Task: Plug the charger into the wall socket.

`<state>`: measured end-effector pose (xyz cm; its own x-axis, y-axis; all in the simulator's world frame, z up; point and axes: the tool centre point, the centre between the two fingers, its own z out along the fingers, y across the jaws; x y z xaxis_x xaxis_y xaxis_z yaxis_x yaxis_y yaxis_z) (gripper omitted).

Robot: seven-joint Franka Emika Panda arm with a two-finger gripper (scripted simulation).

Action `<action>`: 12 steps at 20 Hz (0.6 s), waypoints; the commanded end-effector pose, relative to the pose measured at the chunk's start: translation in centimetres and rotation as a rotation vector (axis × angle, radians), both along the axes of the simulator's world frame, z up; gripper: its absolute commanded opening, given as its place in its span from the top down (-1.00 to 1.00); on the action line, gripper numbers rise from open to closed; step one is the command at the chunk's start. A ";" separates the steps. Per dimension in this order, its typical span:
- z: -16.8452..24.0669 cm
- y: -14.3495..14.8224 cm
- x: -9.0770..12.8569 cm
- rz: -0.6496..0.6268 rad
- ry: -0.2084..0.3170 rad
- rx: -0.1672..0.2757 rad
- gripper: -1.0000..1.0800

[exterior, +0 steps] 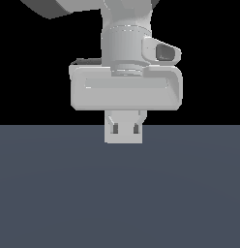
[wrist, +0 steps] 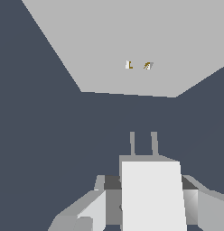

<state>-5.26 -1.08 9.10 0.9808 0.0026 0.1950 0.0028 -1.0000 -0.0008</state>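
Observation:
In the wrist view my gripper [wrist: 149, 186] is shut on the charger [wrist: 152, 198], a light grey block. Dark finger pads [wrist: 112, 182] press on both of its sides. Its two thin prongs [wrist: 143, 143] point toward the wall socket [wrist: 132, 40], a large flat light grey plate with two tiny orange-dark holes [wrist: 138, 66]. There is a gap between the prongs and the plate. The prongs sit slightly offset from the holes. In the exterior view the gripper [exterior: 125, 129] hangs just above the floor with a light grey block [exterior: 124, 138] between its fingers. I cannot tell the socket apart there.
A flat dark blue-grey floor [exterior: 117, 193] spreads under the gripper and also surrounds the plate in the wrist view [wrist: 50, 135]. The background above it is black. No other objects show.

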 end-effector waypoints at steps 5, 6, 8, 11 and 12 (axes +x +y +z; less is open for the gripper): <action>0.7 0.6 0.6 -0.052 0.002 -0.001 1.00; 0.8 0.6 0.7 -0.056 0.002 -0.001 1.00; 0.9 0.7 0.8 -0.063 0.002 -0.001 1.00; 0.9 0.8 0.8 -0.066 0.002 -0.001 1.00; 0.9 0.8 0.8 -0.066 0.002 -0.001 1.00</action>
